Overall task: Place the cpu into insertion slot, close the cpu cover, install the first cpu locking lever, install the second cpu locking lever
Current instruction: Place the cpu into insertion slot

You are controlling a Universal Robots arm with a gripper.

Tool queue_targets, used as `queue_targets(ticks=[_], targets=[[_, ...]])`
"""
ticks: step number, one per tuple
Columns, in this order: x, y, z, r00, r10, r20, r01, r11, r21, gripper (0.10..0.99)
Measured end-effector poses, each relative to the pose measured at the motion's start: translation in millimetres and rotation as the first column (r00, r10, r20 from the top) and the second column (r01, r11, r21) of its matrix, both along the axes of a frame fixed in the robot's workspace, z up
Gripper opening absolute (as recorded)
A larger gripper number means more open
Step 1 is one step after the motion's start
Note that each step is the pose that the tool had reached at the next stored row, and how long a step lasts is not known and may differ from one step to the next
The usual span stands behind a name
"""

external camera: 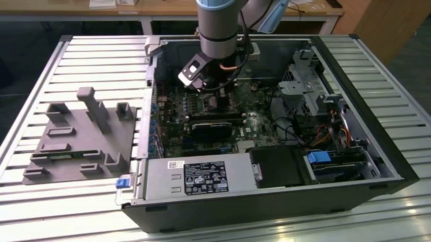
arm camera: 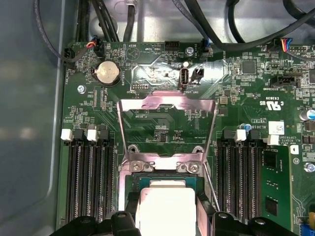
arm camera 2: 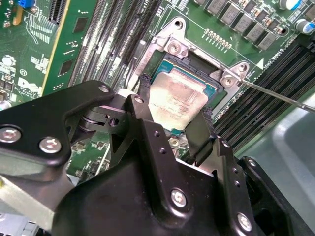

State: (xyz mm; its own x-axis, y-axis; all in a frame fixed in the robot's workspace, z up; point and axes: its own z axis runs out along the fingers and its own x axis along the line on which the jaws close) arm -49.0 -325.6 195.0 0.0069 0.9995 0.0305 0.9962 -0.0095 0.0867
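While the claw point(arm camera 2: 177, 97) grips the chip point(arm camera 2: 178, 102) by two opposite edges, low over the socket point(arm camera 2: 194, 64) with the cover point(arm camera: 167, 104) swung open, placing is in hand and calls for square, gentle seating.

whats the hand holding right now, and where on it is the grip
The hand holds the cpu, one finger on each of two opposite edges, right over the insertion slot; whether it is seated cannot be told.
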Motion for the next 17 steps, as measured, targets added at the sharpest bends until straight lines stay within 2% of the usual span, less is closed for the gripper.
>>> queue_targets(ticks=[10,11,15,17], targets=[[-0.2,0.5,-0.3,1.0000,0.000,-0.0001,0.000,1.0000,0.000,0.549],[-0.2,0.6,-0.3,1.0000,0.000,-0.0001,0.000,1.0000,0.000,0.612],[-0.2,0.6,-0.4,1.0000,0.000,0.0000,0.000,1.0000,0.000,0.612],[-0.2,0.6,-0.4,1.0000,0.000,0.0000,0.000,1.0000,0.006,0.612]])
